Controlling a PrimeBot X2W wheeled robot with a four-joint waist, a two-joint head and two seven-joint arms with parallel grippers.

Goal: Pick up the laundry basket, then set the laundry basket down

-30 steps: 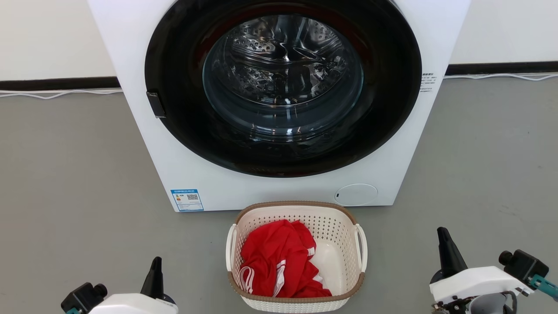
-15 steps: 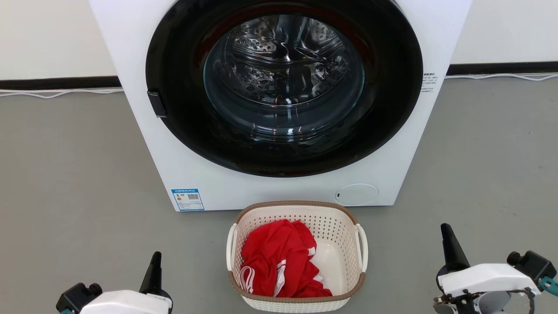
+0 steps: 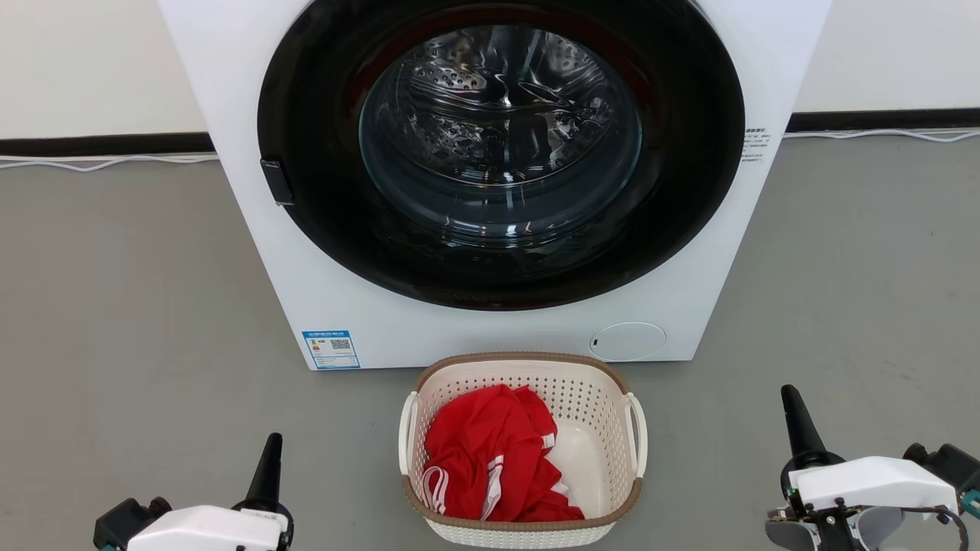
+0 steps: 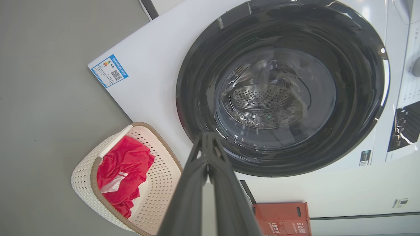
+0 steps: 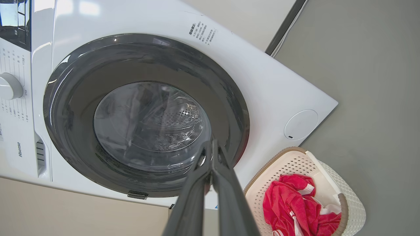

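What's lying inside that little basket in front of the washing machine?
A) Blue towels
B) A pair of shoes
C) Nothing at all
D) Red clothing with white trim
D: the laundry basket holds crumpled red clothing with white stripes, on the floor before the washing machine.

A white front-loading washing machine (image 3: 230,115) with a black-rimmed round glass door (image 3: 498,153) stands on a smooth grey floor (image 3: 115,306) before a pale wall (image 3: 76,61), along whose foot run a black baseboard (image 3: 99,145) and a white cable (image 3: 107,163).
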